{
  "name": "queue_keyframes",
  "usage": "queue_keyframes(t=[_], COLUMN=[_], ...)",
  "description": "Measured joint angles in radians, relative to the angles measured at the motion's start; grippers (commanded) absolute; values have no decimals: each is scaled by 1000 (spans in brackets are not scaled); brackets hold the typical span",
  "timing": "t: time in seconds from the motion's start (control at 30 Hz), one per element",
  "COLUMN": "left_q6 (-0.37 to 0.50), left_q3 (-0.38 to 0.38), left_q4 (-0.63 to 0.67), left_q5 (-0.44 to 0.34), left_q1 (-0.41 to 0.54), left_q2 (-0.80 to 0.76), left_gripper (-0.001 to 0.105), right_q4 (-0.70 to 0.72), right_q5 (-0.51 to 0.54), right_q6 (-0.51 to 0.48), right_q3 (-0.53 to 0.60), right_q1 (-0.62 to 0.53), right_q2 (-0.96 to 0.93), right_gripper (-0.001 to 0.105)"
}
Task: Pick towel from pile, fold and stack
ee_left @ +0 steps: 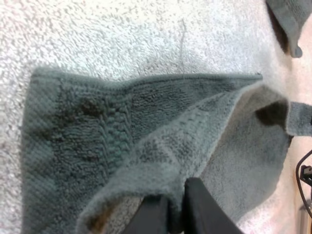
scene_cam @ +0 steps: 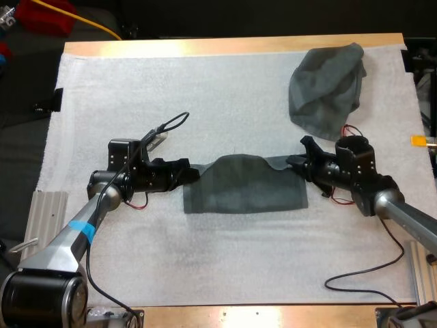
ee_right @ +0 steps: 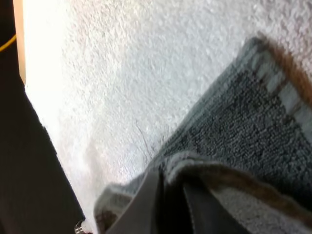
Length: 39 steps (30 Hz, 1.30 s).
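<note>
The left gripper sat left of centre in the high view, its two black fingers closed to a narrow pinch on the far left corner of the spread towel; in the left wrist view the left gripper had cloth squeezed between both fingers, and the spread towel rose from the mat at that edge and doubled over itself just past them; the right gripper sat right of centre in the high view, nipped tight in the same way on the opposite far corner; in the right wrist view the right gripper pressed a rolled hem of the spread towel from both sides.

The crumpled towel lay heaped at the upper right of the high view, near the far edge of the white mat, beyond the right gripper and well apart from the spread towel; the wooden table showed as a strip along the top of the frame past the mat, and another along the bottom.

The spread towel lay on the mat slightly below the frame's centre; its long axis ran left to right, from one gripper to the other; its near edge lay flat on the mat; its far edge rose in a low hump midway and drew out thin toward each gripper.
</note>
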Motion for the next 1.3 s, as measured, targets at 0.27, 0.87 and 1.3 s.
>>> queue_keyframes(t=[0.27,0.87,1.3], left_q6=[0,10,72], left_q3=[0,-32,-42], left_q4=[6,7,93], left_q5=[-20,93,78], left_q1=[0,0,0], left_q2=[0,-74,-386], left_gripper=[10,69,70], right_q4=[0,-44,199], right_q5=[-2,-192,-81], right_q6=[0,-229,-442], right_q3=[0,0,0], right_q1=[0,0,0], right_q2=[6,-32,-279], right_gripper=[3,79,79])
